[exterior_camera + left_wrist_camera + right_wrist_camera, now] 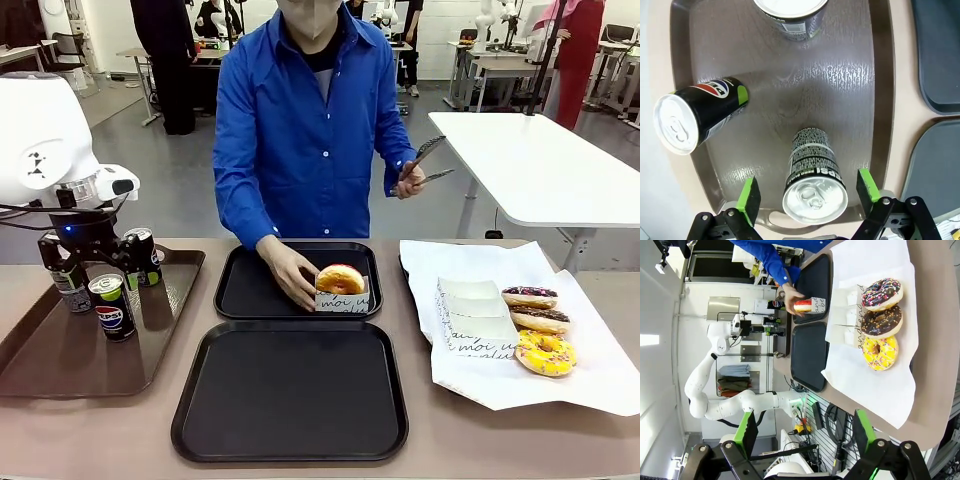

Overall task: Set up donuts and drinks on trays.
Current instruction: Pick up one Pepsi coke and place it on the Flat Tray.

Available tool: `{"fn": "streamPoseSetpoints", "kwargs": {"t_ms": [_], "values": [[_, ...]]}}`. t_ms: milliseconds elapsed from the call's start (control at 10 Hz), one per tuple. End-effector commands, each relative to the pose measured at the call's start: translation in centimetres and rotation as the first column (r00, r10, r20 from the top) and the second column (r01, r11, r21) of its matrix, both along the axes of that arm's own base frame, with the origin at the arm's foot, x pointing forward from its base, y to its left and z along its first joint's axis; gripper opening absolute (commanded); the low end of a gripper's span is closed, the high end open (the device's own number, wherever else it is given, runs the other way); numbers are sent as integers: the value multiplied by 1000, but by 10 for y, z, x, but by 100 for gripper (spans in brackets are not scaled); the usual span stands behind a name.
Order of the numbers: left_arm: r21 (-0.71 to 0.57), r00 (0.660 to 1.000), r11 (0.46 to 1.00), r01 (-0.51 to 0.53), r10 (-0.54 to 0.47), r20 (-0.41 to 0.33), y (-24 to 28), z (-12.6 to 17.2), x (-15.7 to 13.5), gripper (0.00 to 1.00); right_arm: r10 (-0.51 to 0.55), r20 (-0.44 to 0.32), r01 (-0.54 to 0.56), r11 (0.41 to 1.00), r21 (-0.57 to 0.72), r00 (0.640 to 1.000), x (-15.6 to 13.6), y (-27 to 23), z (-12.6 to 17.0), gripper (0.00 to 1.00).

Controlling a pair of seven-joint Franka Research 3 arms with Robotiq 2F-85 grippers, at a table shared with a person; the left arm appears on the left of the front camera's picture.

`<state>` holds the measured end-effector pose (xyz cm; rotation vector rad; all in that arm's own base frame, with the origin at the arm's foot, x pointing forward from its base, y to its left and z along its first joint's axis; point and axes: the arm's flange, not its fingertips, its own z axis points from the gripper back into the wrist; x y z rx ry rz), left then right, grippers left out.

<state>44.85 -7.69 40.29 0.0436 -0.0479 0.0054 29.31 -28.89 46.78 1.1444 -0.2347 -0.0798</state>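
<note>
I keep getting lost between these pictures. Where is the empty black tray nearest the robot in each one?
Front view: near black tray, bottom centre.
Left wrist view: same tray, at the lower right edge.
Right wrist view: same tray, left of centre.
Shared landmark: the far black tray, right next to it.

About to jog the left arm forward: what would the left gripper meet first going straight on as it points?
Likely the upright soda can, centred between the left gripper's open jaws on the brown tray; depth is unclear.
</note>
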Motion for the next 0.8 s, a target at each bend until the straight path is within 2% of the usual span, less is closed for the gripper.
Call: {"fn": "streamPoseSetpoints", "kwargs": {"t_ms": [0,700], "values": [[12,1000,1000,-27,27,-16,-2,-5,8,100,-3,4,3,1000,2,1000,1,0,-1,100],[-41,997,999,-22,19,-79,1,-19,7,100,-3,4,3,1000,2,1000,1,0,-1,100]]}}
